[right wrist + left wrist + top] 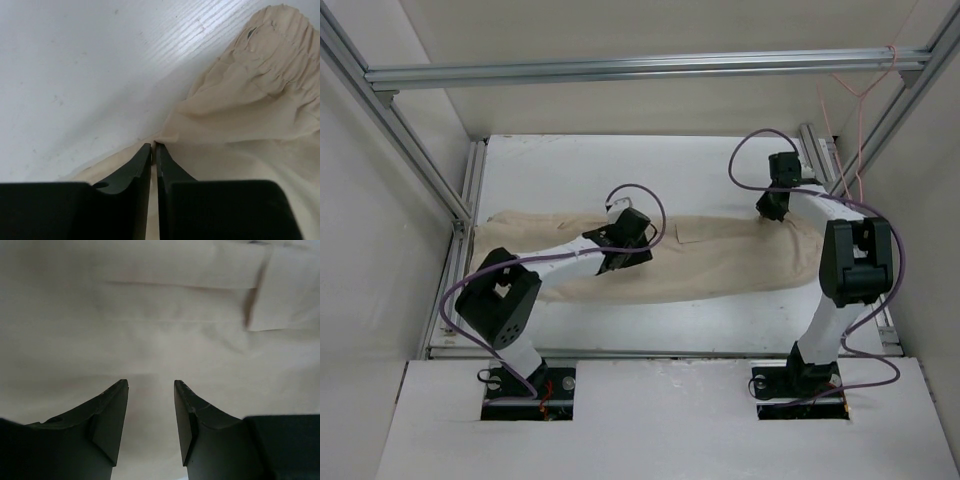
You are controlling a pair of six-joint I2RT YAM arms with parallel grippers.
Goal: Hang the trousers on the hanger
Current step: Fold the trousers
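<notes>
Top external: trousers [720, 255] flat, long axis running from left edge to right edge of worktop [570, 165]. Right claw [153, 146] at waistband end by right edge, pinched closed on a cloth fold. Left claw [150, 390] over mid-leg, jaws apart, empty. Hanger [860, 97] beyond far right corner; right arm nearer

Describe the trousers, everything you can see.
The trousers are beige, soft wrinkled cloth, lying flat and stretched across the white table, legs left, gathered elastic waistband right, with a pocket flap. The right claw pinches a fold at the waist end; the open left claw stands over the middle.
</notes>
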